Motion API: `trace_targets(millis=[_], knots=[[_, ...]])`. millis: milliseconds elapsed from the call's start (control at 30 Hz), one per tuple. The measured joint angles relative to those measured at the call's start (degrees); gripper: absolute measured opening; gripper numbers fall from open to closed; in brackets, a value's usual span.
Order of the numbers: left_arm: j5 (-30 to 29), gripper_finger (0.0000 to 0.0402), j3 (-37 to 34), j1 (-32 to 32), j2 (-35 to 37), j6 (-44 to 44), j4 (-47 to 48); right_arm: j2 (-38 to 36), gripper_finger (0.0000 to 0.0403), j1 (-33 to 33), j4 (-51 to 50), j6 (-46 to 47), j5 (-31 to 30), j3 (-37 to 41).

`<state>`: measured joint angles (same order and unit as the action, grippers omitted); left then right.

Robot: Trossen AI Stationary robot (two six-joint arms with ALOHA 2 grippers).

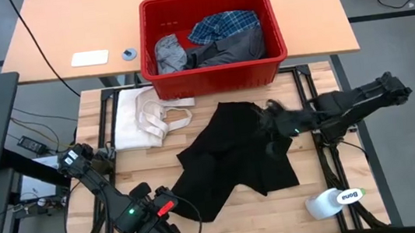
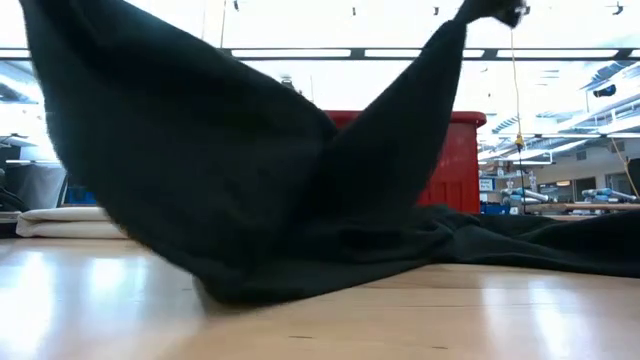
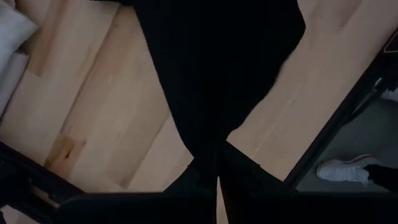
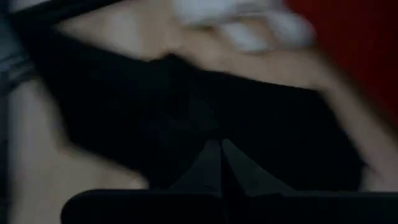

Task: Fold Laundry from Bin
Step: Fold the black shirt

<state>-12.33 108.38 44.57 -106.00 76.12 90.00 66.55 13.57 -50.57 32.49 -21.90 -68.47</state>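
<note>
Both pincers are clamped on the large black garment (image 1: 232, 157), which lies mid-desk just near of the red bin (image 1: 217, 76): left pincer (image 1: 172, 207) has its fingers together on the near-left corner, w/ cloth hanging straight from the tips in the left wrist view (image 3: 217, 74); right pincer (image 1: 278, 128) is pinched on the cloth's right-centre, and the low view shows two peaks of fabric (image 2: 300, 200) lifted off the wood. Step in hand looks like spreading it flat before any fold. To do it well: pull the two grips apart evenly, keep tension low so the cloth doesn't slip out, lift just enough that bunched folds in the middle drop out, then lay down w/o dragging. Remaining laundry, i.e. the plaid shirt (image 1: 225, 27), a light grey piece (image 1: 170, 54) and a dark grey piece (image 1: 235, 49), sits in the bin, so task is early. Edges & room: cream-white cloth w/ strap loops (image 1: 149, 115) lies just left of the black one, nearly touching, so a leftward sweep could snag it. White Bona bottle (image 1: 334, 200) lies at the near-right corner, close to the hem; best open wood is near-centre and far-right. Desk (image 1: 306, 89) near edge is right by the left pincer, so little slack there.
</note>
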Motion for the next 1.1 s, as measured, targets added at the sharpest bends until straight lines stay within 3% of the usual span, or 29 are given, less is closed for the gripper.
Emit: trace_targets(millis=[33, 167, 233, 367, 467, 700, 900, 1000, 1100], knots=[[0.04, 0.0011, 0.0, 0.05, 0.0, -0.03, -0.02, -0.04, 0.0, -0.58, 0.24, 0.87, 0.27, 0.0], [0.31, 0.0011, 0.0, 0.12, 0.0, -0.1, 0.04, 0.27, 0.0, -2.08, 15.14, -8.88, 18.91, -0.07], [0.46, 0.0011, 0.0, 0.12, 0.0, -0.72, -0.03, -0.52, 0.0, -0.95, 22.12, -11.31, 24.94, -1.8], [0.33, 0.0011, 0.0, 0.46, 0.0, 0.76, 0.02, -1.19, 0.0, 0.9, 29.54, -16.63, 25.83, -7.98], [-4.17, 0.0011, -0.04, 1.69, 0.64, 4.45, 0.02, -0.83, 0.0001, 1.77, 29.47, -17.96, 25.53, -12.73], [-24.75, 0.0011, -0.04, 4.75, 5.25, 13.08, 0.03, 2.87, 0.0001, 2.11, 29.6, -18.55, 26.85, -17.97], [-42.94, 0.0011, 0.0, 7.37, 7.19, 13.79, -0.16, 12.34, 0.0001, 2.39, 32.48, -14.14, 31.24, -17.88], [-43.87, 0.0011, 0.0, 8.74, 7.17, 11.79, -1.0, 19.09, 0.0001, 3.32, 39.49, -11.36, 36.47, -17.82], [-38.89, 0.0011, 0.0, 9.55, 7.17, 11.14, -4.32, 24.18, 0.0001, 4.38, 48.14, -9.24, 45.34, -17.77]])
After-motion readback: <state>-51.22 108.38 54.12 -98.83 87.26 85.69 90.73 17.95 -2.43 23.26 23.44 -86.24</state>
